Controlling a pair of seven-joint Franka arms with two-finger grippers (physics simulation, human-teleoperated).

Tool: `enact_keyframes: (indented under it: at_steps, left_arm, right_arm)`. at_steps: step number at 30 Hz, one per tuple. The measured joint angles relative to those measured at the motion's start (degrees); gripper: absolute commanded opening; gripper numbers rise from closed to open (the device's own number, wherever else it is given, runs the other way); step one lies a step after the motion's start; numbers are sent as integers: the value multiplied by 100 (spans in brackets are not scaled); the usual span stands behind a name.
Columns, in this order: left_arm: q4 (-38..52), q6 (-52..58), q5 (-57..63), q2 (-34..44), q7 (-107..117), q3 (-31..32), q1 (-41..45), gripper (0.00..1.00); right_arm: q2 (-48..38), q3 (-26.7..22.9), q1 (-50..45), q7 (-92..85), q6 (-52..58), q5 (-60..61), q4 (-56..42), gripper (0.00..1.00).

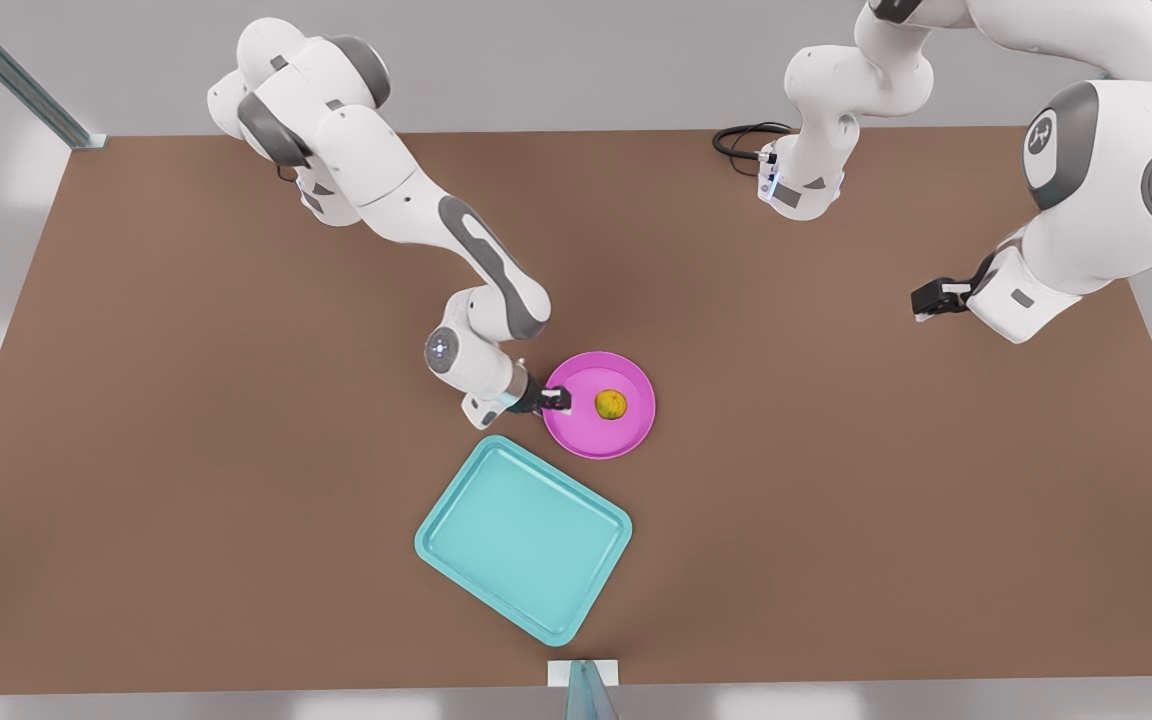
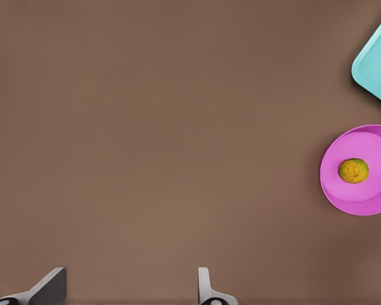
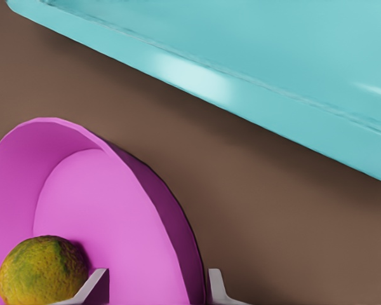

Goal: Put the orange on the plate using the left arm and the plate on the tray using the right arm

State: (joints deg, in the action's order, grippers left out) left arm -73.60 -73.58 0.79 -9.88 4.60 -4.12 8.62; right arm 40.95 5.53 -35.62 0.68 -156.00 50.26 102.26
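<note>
Plainly, treat the round pink-magenta plate (image 1: pixel 626 440) with its low rim as stiff, light and slick: pinch it at the rim, keep it level, and expect the small bumpy yellow-green orange (image 1: pixel 611 404), resting loose near its middle, to roll on any tilt. Find both at the centre of the front view on the brown bench (image 1: pixel 186 450), just above and right of the rectangular turquoise tray (image 1: pixel 526 540), near it but apart. Note the right end effector (image 1: pixel 558 401) at the plate's left edge, spread apart astride the rim and, judging by the gap, not yet clamped. Note the left end effector (image 1: pixel 931 300) waiting near the right edge of the frame, well apart. Look to the right wrist view for the rim standing between the fingertips (image 3: pixel 94 284), hard to read from the front. Look to the left wrist view for fingers (image 2: pixel 51 287) wide apart over bare bench, holding nothing.
</note>
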Motion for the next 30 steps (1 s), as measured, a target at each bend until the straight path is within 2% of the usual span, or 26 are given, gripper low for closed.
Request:
enact_keyframes:
  at_steps: [2, 4, 13, 15, 16, 30]
  left_arm:
    - [1, -2, 0, -6, -22, 0, -2, 100]
    - [4, -3, 1, -9, -42, 0, -1, 100]
    - [0, 41, -79, 14, -109, -5, 13, 100]
    - [-42, 43, -155, -96, -124, 24, 10, 100]
    - [-47, 32, -180, -146, -130, 38, 34, 100]
    - [30, -189, -372, -160, -231, -184, -14, 100]
  right_arm:
    - [-2, -3, 9, -1, 7, 0, -1, 49]
    - [6, -7, 12, 0, 12, -1, -2, 44]
    - [83, -9, 3, 1, 19, -6, -92, 36]
    - [94, -8, 6, -1, 20, -5, -104, 29]
    - [94, -8, 4, -5, 18, -4, -106, 22]
    - [-213, -16, 320, -35, 229, 14, -314, 21]
